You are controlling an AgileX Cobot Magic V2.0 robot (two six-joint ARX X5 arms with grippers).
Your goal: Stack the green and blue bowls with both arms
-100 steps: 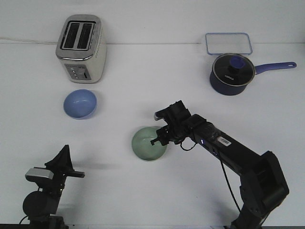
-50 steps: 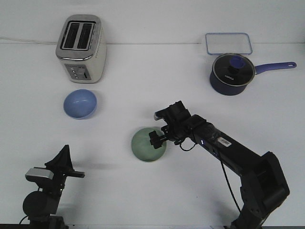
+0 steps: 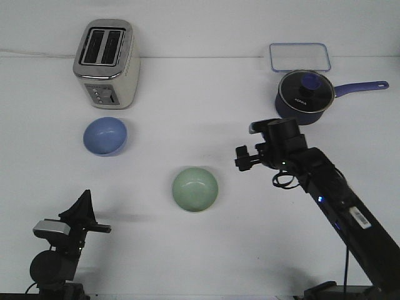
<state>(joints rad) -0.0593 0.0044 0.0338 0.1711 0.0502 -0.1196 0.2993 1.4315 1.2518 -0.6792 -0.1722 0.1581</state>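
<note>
The pale green bowl sits upright on the white table in the front middle. The light blue bowl sits upright at the left, in front of the toaster. My right gripper hovers right of the green bowl, clear of it, with its fingers apart and nothing between them. My left gripper is at the front left corner, folded back and pointing up. Its fingers taper to one tip and hold nothing. It is well in front of the blue bowl.
A silver toaster stands at the back left. A dark navy saucepan with a glass lid and a handle pointing right stands at the back right. A clear lidded container lies behind it.
My right gripper has let go of the green bowl's right rim and pulled back to the right and up. The green bowl stays where it was. The left arm has not moved.
</note>
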